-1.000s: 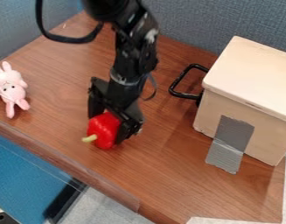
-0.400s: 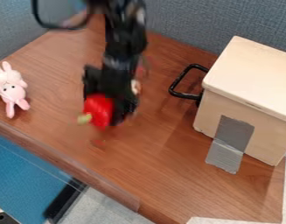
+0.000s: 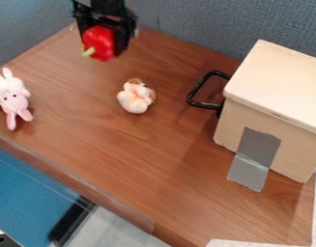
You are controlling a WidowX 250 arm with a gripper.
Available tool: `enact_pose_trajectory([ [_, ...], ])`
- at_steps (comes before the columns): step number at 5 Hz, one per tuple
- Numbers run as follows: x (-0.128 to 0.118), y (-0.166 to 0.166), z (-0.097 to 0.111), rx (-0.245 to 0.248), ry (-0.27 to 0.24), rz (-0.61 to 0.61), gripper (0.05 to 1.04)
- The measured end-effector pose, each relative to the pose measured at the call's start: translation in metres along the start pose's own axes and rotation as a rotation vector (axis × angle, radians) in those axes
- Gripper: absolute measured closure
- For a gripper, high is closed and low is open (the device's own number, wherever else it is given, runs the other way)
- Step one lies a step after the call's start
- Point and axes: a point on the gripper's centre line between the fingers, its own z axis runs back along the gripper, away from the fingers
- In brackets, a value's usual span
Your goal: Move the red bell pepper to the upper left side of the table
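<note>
The end effector (image 3: 103, 42) hangs down from the top edge of the view, left of the middle, with the red bell pepper (image 3: 99, 43) gripped between its fingers; the pepper's pale green stem (image 3: 88, 51) points to the lower left. Below and a little to the right, a small white and brown plush toy (image 3: 136, 97) lies on the wooden desk (image 3: 166, 164). A pink plush bunny (image 3: 13, 98) lies near the left edge, ears toward the back. On the right stands a light wooden box (image 3: 276, 91) with grey tape (image 3: 253, 157) running down its front onto the desk, and a black handle (image 3: 200, 90) is just beside its left side. Blue-grey partition panels (image 3: 218, 29) rise behind the desk.
</note>
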Motion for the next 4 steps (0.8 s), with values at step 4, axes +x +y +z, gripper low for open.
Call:
enact_pose_trajectory([
  [4,0.050,0.059,-0.068,0.039,0.028,0.078,0.242],
])
